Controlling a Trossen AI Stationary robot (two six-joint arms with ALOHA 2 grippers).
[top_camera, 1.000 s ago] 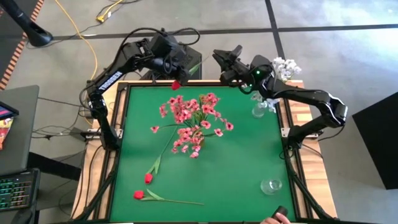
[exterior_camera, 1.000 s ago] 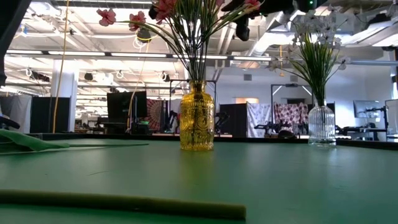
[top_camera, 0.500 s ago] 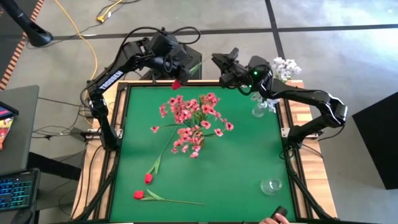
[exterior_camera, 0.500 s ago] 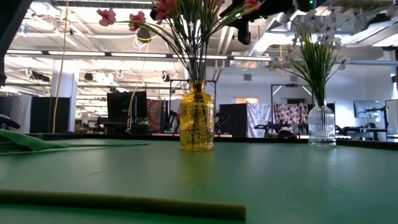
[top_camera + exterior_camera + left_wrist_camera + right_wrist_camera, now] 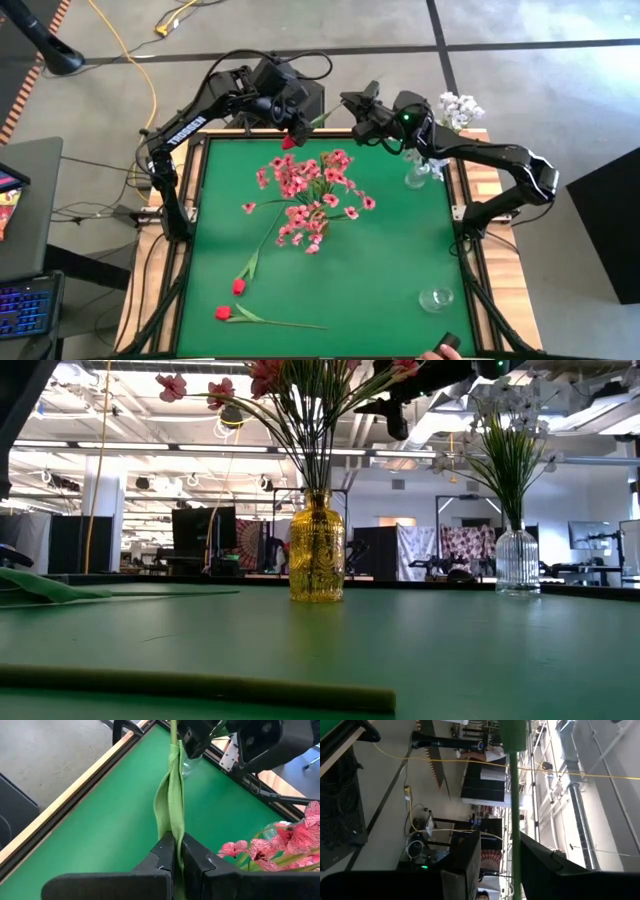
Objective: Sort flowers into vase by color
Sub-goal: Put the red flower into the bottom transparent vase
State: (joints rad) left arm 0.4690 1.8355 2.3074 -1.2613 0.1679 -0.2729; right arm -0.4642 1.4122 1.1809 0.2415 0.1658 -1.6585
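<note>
Red flowers on the mat: we count two red buds (image 5: 231, 299) lying on the green table (image 5: 400, 260) at its near side, close together, each with a green leafy stem.
Empty container: one small clear glass (image 5: 436, 298) stands near the front right corner; we see nothing in it.
Yellow vase: one yellow vase (image 5: 317, 547) near the middle of the table holds the pink flowers (image 5: 310, 190), many sprays, too many for us to count.
Clear vase: one ribbed clear vase (image 5: 518, 560) at the far right edge holds the white flowers (image 5: 458, 108) on thin green stems.
Vases in all: we count three containers, two filled and one empty.
Left gripper: the left gripper (image 5: 178, 851) is above the far edge of the table, its fingers pressed together on the green stem (image 5: 172, 805) of a third red flower (image 5: 289, 141), which hangs over the far edge of the mat.
Right gripper: the right gripper (image 5: 356, 104) is also above the far edge, just beside the left one; the same stem passes between its half-closed fingers, but we cannot tell if they really press it.
</note>
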